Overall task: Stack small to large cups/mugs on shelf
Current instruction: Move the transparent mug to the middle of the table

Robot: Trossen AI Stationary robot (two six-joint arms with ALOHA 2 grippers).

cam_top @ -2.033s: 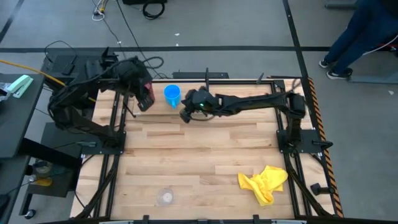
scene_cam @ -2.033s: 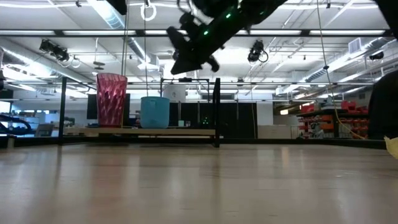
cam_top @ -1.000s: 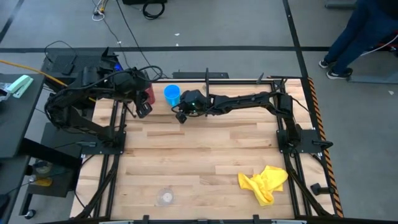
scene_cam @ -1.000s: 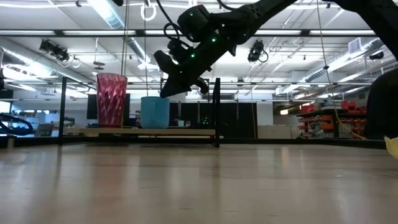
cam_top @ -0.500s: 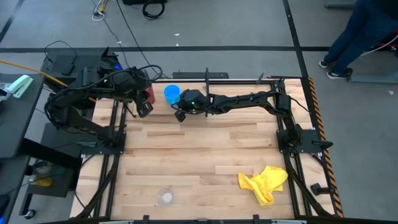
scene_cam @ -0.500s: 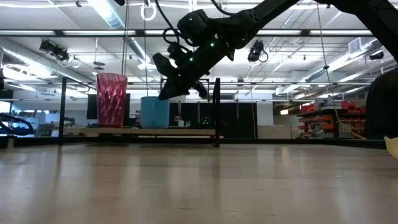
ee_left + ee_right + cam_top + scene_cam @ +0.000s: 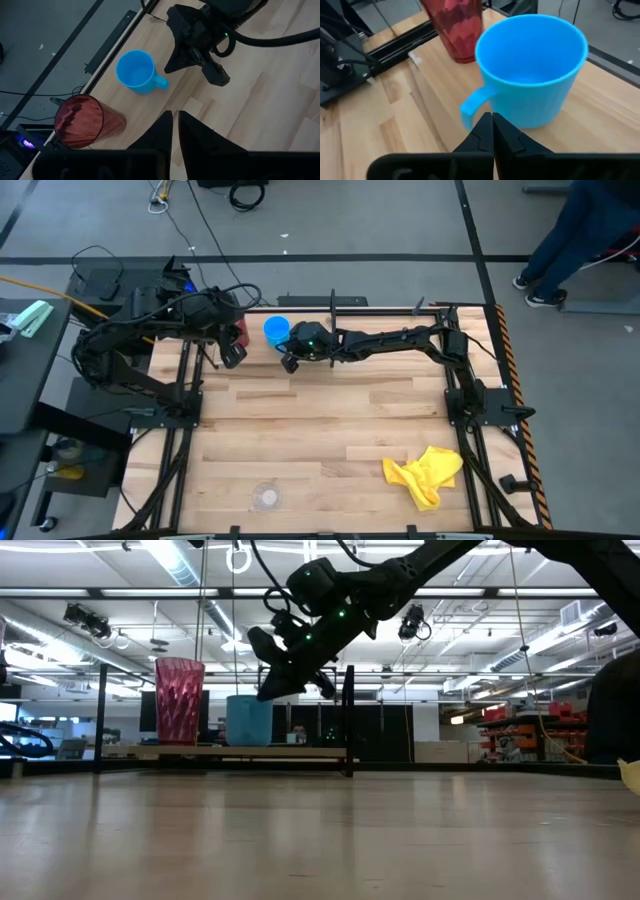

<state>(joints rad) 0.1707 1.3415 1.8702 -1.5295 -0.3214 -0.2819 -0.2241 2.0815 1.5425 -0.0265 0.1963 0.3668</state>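
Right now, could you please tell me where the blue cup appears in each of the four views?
High view: the blue cup sits at the table's far edge, left of centre.
Low view: it stands on the shelf, left of centre.
Left wrist view: upper middle, handle showing.
Right wrist view: large, centre.
Shared landmark: the red tumbler stands right beside it in every view.

The floor around the table is grey, crossed by dark lines and some loose cables. A person stands at the far right corner. Across the table, long ceiling lights shine over a big hall with shelving.
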